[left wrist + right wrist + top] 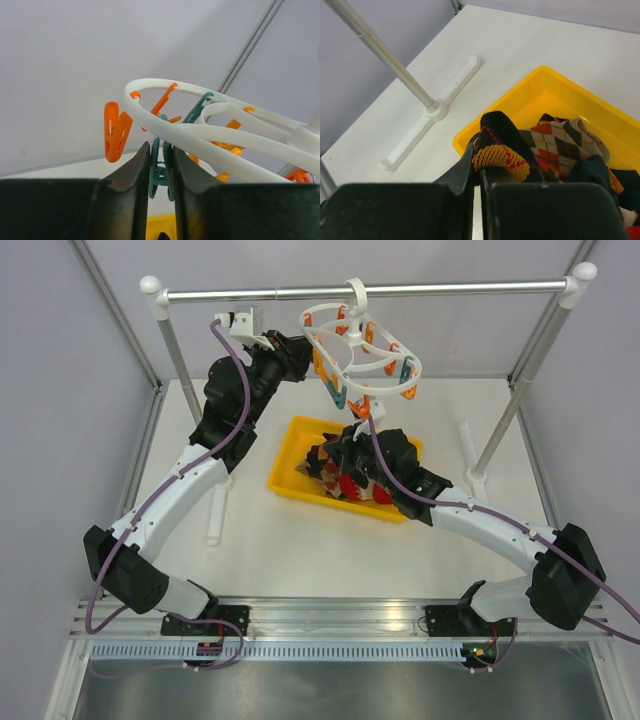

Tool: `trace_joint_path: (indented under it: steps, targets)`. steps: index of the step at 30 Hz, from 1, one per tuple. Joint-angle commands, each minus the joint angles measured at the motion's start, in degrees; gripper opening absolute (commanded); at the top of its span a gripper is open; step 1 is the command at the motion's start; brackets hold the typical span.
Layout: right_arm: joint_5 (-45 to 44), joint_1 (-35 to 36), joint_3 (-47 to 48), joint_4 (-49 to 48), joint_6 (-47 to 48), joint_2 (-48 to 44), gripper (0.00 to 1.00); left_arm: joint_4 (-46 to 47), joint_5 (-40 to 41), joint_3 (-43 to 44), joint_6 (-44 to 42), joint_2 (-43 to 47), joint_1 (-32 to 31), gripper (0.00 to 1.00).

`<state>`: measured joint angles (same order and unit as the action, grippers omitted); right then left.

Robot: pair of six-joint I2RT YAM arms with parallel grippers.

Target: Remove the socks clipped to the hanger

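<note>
Left fingers squeeze a peg on the hanger; right fingers hold a sock over the bin.

In the left wrist view the left fingers [134, 172] at the bottom centre are almost closed, with a teal peg [160, 172] pressed between them. The peg sits on the white ring of the hanger [215, 136], which runs to the right of the frame. In the top view the hanger hangs by its hook from the rail [450, 286] at the upper centre. In the right wrist view the right fingers [461, 175] at the bottom are closed on a dark sock [500, 156] with a yellow cuff. The sock is above the yellow bin [540, 79]. The other socks [560, 145] lie in the bin, at the lower right. The bin stands on the white worktop [520, 40].
</note>
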<state>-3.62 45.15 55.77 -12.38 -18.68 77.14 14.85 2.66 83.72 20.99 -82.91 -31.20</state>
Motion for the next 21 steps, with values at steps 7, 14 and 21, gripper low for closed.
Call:
trace_joint_path:
  steps: [7, 14, 21]
  targets:
    - [-1.66, -6.29, 5.49, -1.33, -3.99, 11.26, 0.02, 0.97, -0.46, -0.93, 0.54, 0.65, 0.35, 0.54]
    - [0.28, -6.39, 8.65, -1.59, -4.44, 16.63, 0.02, 1.14, -0.37, -2.42, -0.78, 1.7, 0.35, 0.61]
    - [-2.71, -6.47, 8.92, -1.5, -4.7, 20.5, 0.02, 1.5, 0.95, -7.43, -0.08, 4.51, 0.35, 0.62]
